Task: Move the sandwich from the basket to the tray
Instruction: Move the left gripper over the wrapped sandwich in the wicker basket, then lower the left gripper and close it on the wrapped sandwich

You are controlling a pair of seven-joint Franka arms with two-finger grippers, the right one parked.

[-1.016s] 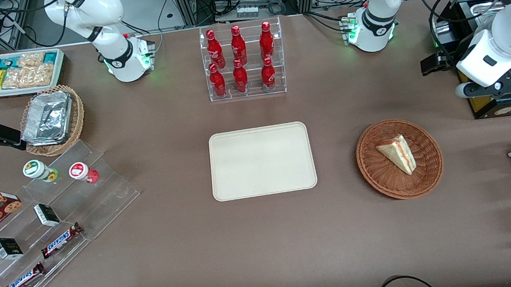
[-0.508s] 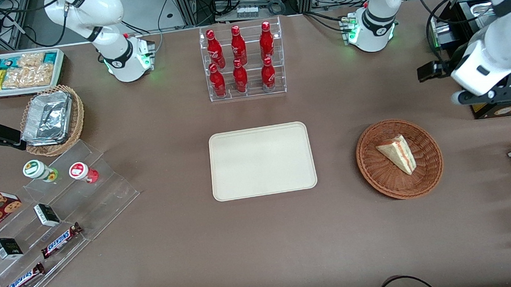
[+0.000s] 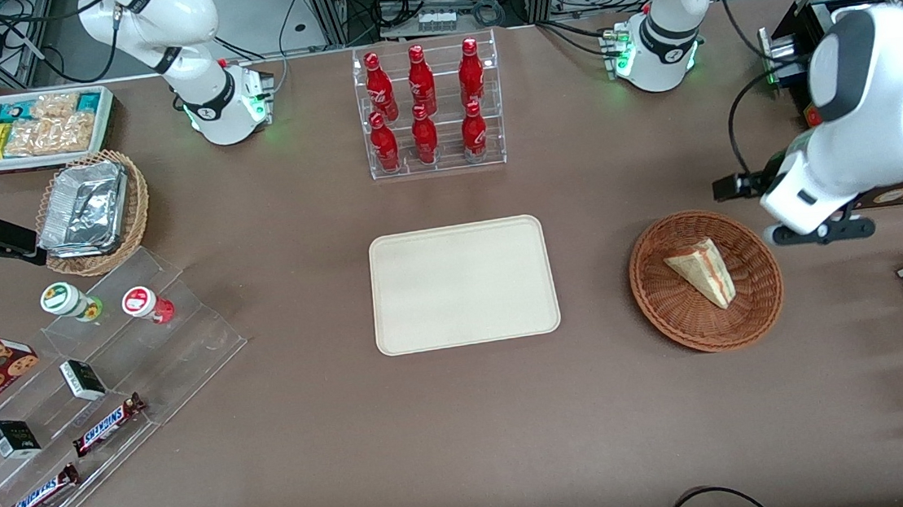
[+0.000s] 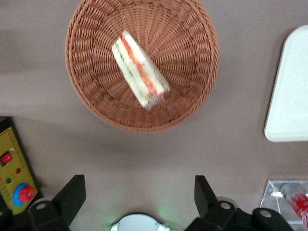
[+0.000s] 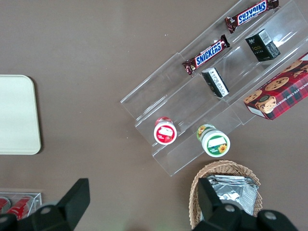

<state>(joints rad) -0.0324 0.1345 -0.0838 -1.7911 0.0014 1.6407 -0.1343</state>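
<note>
Sandwich (image 3: 701, 271) lies inside basket (image 3: 656, 301), right of centre in front view, striped edge facing working arm's end of table

Tray (image 3: 463, 283) at frame centre, bare, well apart from basket

Gripper (image 4: 139, 192) hovers above table just beside basket rim, at frame right in front view; jaws spread wide, holding nothing

Bottle rack (image 3: 429, 108) farther from camera than tray

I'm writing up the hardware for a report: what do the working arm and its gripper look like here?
The left arm has glossy white rounded shells with dark grey joint bands, black cables looping off it, and a green light at its base. Its gripper, open above the table beside the basket, has two black, wedge-shaped fingers on a white body.
</note>
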